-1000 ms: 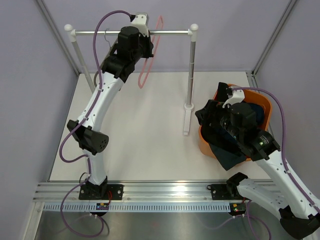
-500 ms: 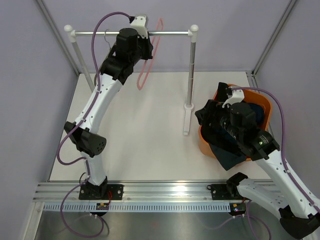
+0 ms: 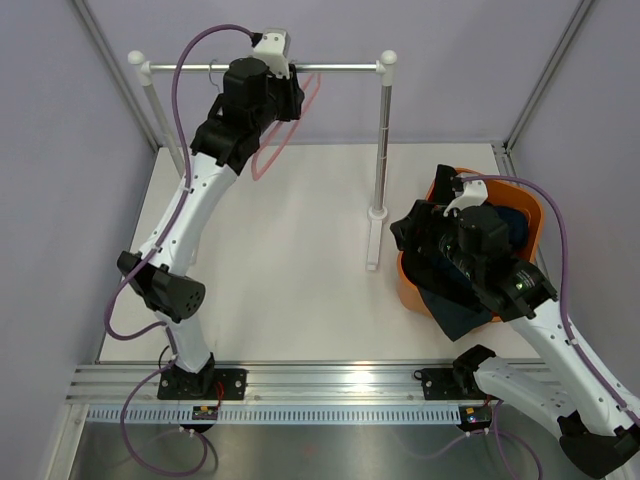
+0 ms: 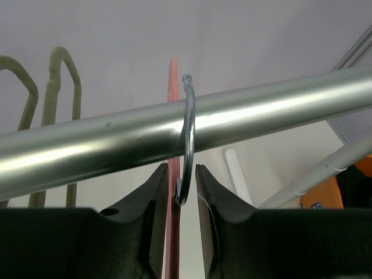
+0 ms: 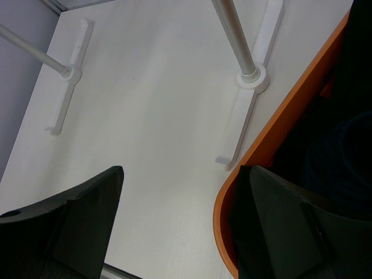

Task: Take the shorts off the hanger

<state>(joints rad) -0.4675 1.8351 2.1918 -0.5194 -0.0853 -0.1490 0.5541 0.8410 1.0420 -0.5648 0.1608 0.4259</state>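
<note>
We find the shorts (image 3: 455, 308) heaped as dark cloth in an orange basket (image 3: 405, 290) at the right edge of the worktop (image 3: 290, 270), with one dark fold spilling over the basket's near rim. The right arm (image 3: 560, 340) hangs over that basket with its jaws spread wide and gripping nothing. In the right wrist view one finger stands above bare worktop and the other above the dark cloth inside the orange rim, so the rim falls between them. We cannot tell whether that finger touches the cloth. The left arm (image 3: 190, 220) reaches up to the silver rail (image 3: 340, 67) that runs along the far edge of the worktop, near its middle, well apart from the basket and the shorts. In the left wrist view its jaws are opening around the neck of a pink hanger (image 4: 172, 81), just below the rail. The hanger's metal hook (image 4: 189, 116) curls over the rail between the two fingers. From above, the pink loop hangs tilted towards the left, beside the left arm.
</note>
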